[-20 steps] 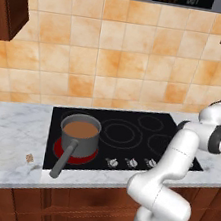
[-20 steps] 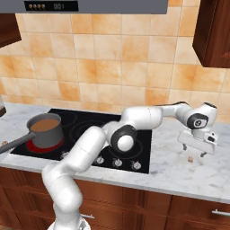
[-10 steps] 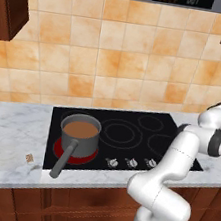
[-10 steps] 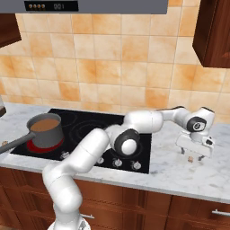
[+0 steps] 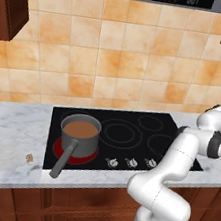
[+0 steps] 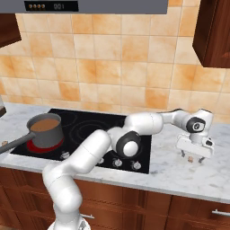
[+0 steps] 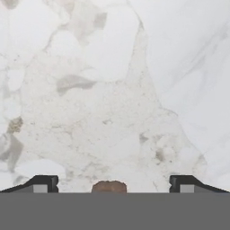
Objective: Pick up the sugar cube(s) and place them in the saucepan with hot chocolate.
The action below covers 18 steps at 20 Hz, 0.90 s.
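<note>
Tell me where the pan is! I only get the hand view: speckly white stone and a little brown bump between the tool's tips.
Observer: The small grey metal saucepan of brown hot chocolate sits on the red-glowing front left burner of the flat black glass stovetop. Your tool hangs open over the counter on the stove's other side, to the right.
Operator: Is there a sugar cube anywhere else?
Observer: Yes. A tiny tan speckled sugar cube lies on the white marble counter left of the stove, near the end of the pan's long handle.
</note>
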Tool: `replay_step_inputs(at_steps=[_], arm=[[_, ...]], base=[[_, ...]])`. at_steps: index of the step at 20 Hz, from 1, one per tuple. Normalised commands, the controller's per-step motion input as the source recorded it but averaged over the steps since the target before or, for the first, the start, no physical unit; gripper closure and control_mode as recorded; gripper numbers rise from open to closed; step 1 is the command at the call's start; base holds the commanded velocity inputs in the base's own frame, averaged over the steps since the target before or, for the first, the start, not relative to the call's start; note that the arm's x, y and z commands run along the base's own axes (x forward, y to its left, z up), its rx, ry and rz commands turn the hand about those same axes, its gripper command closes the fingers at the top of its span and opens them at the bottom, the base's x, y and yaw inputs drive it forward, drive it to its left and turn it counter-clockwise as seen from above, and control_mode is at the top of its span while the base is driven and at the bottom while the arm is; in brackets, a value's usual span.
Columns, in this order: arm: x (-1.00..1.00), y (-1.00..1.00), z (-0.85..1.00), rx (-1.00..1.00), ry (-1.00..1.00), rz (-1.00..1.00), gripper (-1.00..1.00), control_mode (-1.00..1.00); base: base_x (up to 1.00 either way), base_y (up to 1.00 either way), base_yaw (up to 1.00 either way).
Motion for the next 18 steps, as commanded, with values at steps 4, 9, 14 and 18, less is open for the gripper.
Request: replay_step_inputs(at_steps=[4, 9, 14, 18], arm=[[-0.41, 0.00, -0.07, 0.01, 0.02, 0.00, -1.00, -1.00], [-0.12, 0.08, 0.00, 0.00, 0.00, 0.00, -1.00, -1.00], [0.00, 0.03, -0.01, 0.00, 0.00, 0.00, -1.00, -1.00], [0.01, 0.08, -0.09, 0.00, 0.00, 0.01, -1.00, -1.00]], base=[[0.00, 0.00, 0.00], [0.00, 0.00, 0.00], [0.00, 0.00, 0.00], [0.00, 0.00, 0.00]])
